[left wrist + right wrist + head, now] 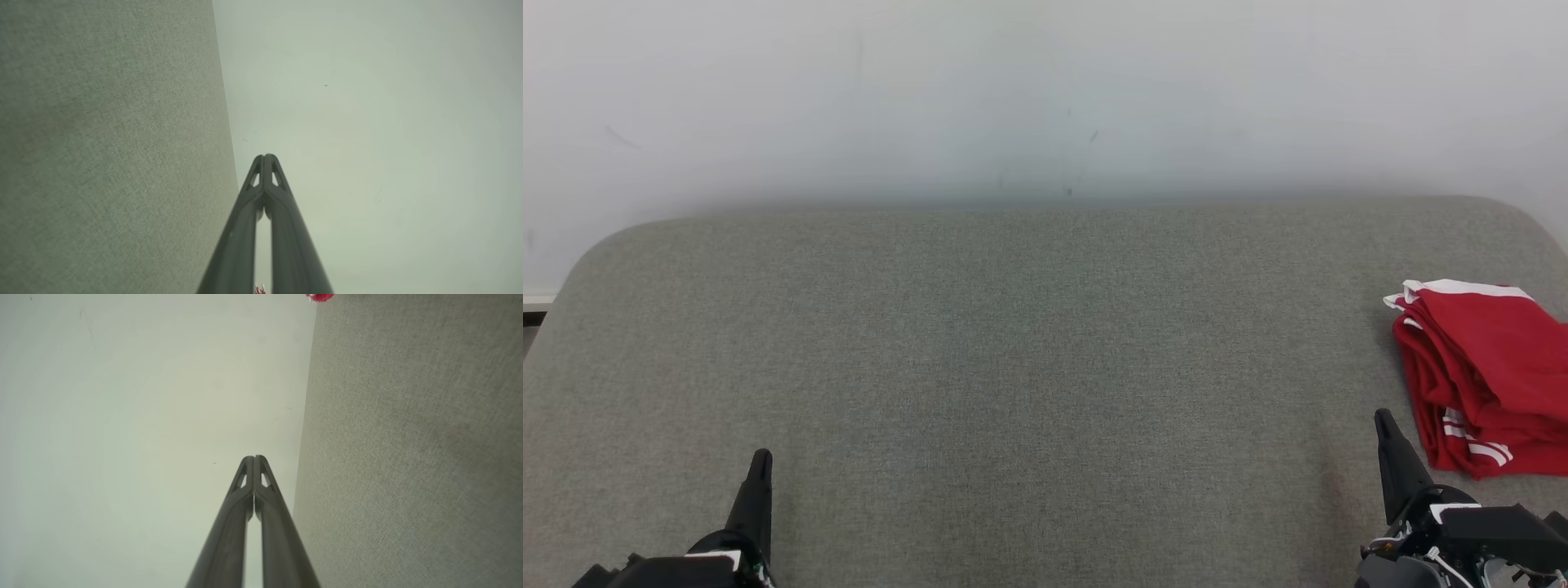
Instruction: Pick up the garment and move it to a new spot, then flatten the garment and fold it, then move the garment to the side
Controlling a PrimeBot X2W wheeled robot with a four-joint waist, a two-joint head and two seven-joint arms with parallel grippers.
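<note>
On woven cushion [1013, 367], folded garment [1486, 384], perhaps jersey; left claw [760, 459], right claw [1383, 420] closed, empty.

The garment [1486, 367] is bright red, with a white band along one edge and short white stripes near another. The cushion [1013, 367] under it is a plain, flecked grey weave. The wall [1013, 82] behind is pale greyish white with a few small dark marks. My left pincer [761, 459] and right pincer [1383, 420] are dark grey, almost black.
</note>
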